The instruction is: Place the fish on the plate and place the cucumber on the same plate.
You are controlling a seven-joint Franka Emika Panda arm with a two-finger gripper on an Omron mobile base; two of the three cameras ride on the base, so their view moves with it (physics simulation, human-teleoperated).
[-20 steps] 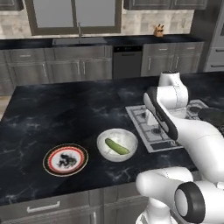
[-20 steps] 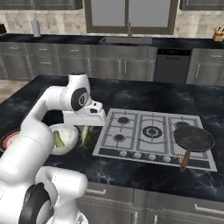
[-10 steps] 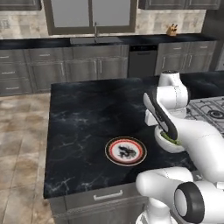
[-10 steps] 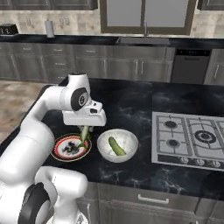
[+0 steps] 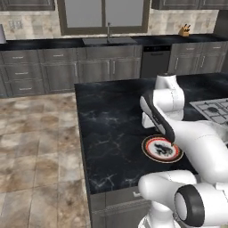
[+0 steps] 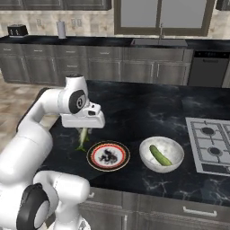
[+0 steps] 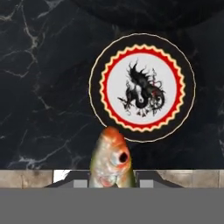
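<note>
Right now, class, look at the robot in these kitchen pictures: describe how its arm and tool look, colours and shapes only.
The arm is glossy white, made of thick rounded segments like bent tubes, with dark grey rings and round caps at the joints. The wrist ends in a boxy white block that carries the tool. No cables can be seen on it.

The black marble counter carries the plate and a white bowl.
</note>
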